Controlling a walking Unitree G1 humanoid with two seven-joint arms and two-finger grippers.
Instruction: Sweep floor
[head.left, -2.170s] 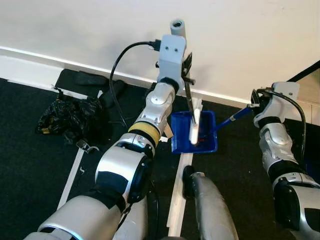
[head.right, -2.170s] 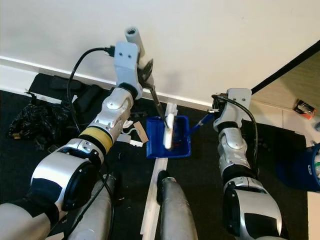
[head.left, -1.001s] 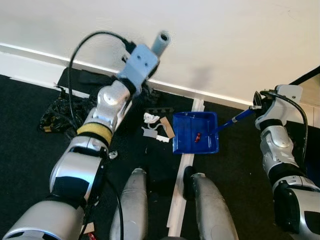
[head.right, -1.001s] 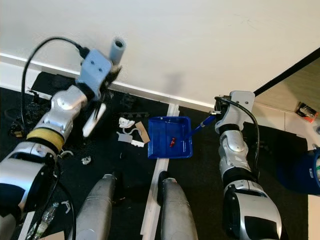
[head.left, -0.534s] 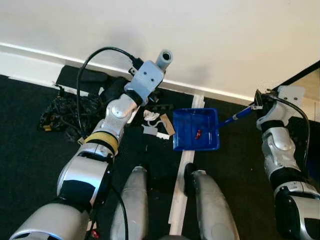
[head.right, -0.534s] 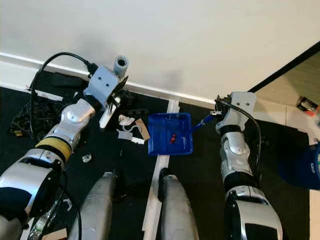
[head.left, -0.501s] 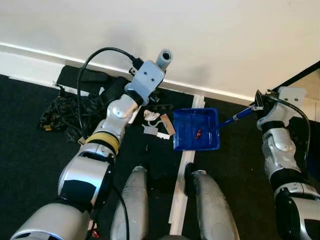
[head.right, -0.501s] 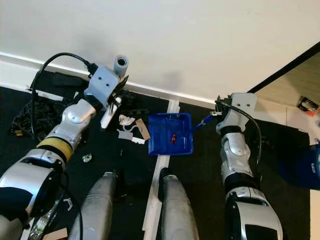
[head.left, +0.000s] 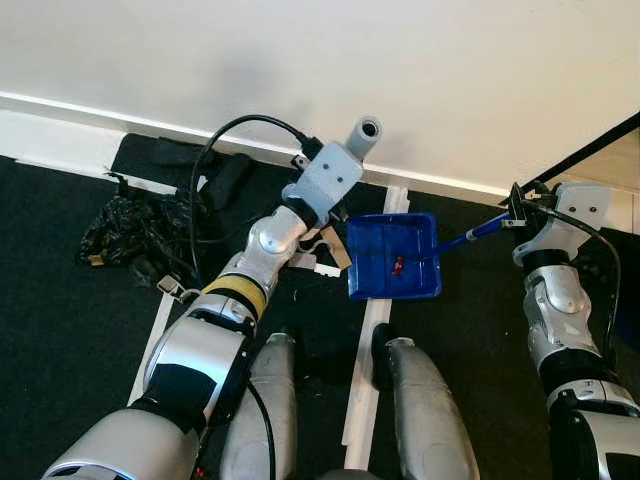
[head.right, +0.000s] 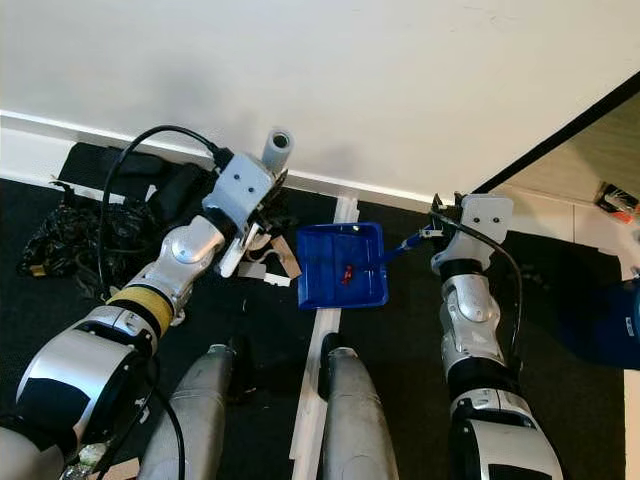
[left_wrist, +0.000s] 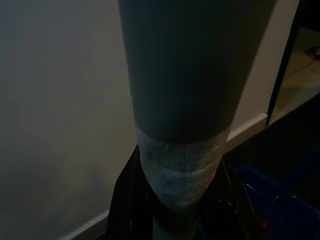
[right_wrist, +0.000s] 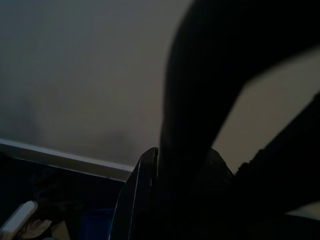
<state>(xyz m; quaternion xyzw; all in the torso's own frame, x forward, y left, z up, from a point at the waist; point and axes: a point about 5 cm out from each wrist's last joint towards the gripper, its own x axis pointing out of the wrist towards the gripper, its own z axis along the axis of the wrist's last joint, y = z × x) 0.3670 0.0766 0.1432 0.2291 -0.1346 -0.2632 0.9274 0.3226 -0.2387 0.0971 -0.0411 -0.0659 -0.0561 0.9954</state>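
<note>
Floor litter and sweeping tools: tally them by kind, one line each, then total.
Blue dustpan: 1
Brush, held in the left hand: 1
Small red scrap in the dustpan: 1
Paper and cardboard scraps beside the dustpan: 1 cluster, pieces too small to count
Crumpled black bag: 1
Total: 5

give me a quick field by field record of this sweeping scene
floor: black carpet, white strip along it
dustpan: blue, flat on the floor near the wall, small red bit inside
scraps: paper and card pieces on the floor just left of the dustpan
left hand: grips a brush, its pale handle sticking up, working at the scraps
right hand: holds the dustpan handle
left of scene: black bag crumpled on the floor
wall: white, with baseboard
</note>
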